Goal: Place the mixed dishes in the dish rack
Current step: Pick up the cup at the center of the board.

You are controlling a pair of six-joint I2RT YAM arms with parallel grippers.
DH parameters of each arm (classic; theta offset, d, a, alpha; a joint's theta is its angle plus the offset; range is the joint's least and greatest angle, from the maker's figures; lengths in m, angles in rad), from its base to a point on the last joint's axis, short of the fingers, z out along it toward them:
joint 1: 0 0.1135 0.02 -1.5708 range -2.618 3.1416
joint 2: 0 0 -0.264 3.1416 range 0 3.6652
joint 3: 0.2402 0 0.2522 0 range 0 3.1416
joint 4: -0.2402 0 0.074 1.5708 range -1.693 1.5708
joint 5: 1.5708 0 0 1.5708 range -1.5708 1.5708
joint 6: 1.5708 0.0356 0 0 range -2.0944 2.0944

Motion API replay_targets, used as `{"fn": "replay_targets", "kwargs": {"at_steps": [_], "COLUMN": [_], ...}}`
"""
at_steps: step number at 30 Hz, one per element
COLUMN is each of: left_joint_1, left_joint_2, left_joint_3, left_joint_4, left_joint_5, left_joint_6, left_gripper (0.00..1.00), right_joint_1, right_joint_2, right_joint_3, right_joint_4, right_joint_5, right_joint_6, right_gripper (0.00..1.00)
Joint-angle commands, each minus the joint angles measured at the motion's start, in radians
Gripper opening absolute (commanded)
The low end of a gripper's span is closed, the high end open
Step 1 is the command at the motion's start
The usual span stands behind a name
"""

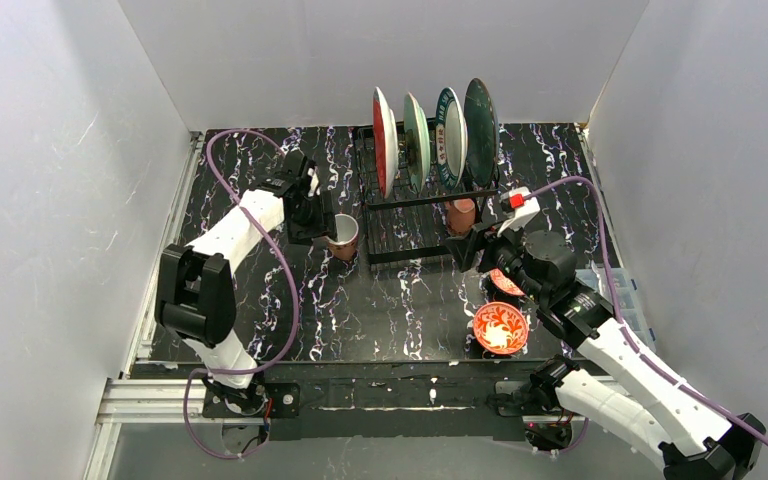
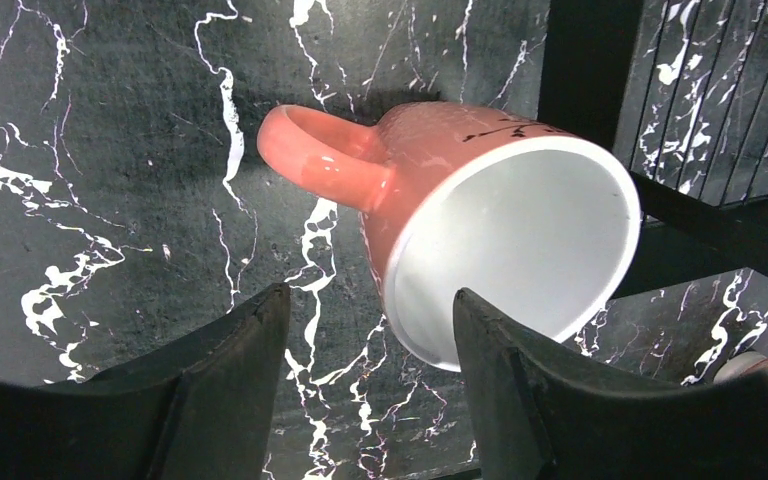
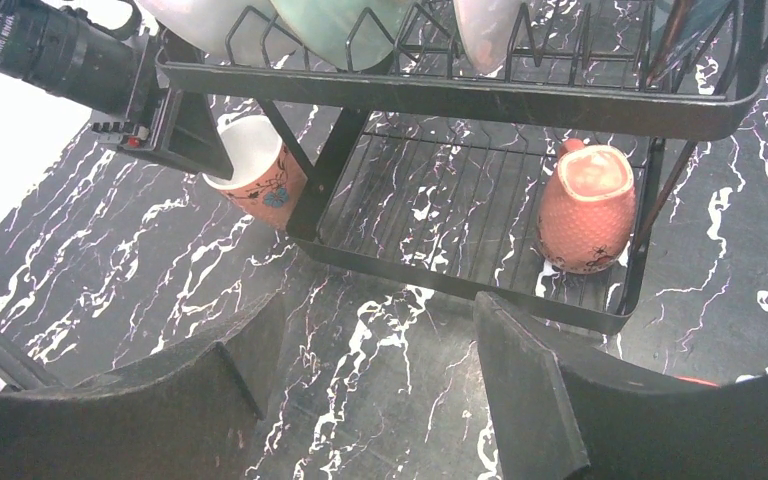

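Presently, the left gripper (image 2: 372, 300) stands part-spread, its fingers (image 2: 240, 370) astride the near wall of a terracotta mug (image 2: 500, 250). A gap shows at one finger, so there is no firm pinch. The mug stands on the table (image 1: 400, 310), just beside the dish rack (image 3: 460, 100). The right gripper (image 3: 378, 305) is spread wide and holds nothing.

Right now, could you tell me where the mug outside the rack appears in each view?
Top: mug centre-left, at the rack's left edge.
Left wrist: mug centre, rack at right.
Right wrist: mug upper left, beside the rack.
Shared landmark: the rack.
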Motion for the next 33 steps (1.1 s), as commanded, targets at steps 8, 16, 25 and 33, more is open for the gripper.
{"fn": "replay_targets", "kwargs": {"at_steps": [8,16,25,33], "left_joint_1": [-0.003,-0.003,-0.003,-0.003], "left_joint_2": [0.067,0.085,0.023,-0.185], "left_joint_3": [0.066,0.072,0.048,-0.049], "left_joint_4": [-0.031,-0.035,-0.046,-0.006], "left_joint_5": [-0.026,-0.036,-0.072,-0.072], "left_joint_6": [-0.038,-0.039,-0.026,-0.047], "left_gripper": [0.43,0.22,0.00,0.00], "right_joint_1": [-0.006,-0.006,-0.006,-0.007], "right_joint_2": [-0.021,-0.016,-0.003,0.014], "right_joint_3": [0.003,0.012,0.013,-0.033], "right_joint_4": [0.006,-0.005,-0.011,0.048], "right_joint_5": [-0.005,-0.013,-0.017,-0.058], "right_joint_6": [0.001,0.012,0.038,0.124], "right_gripper": [0.77,0.77,0.77,0.80]}}
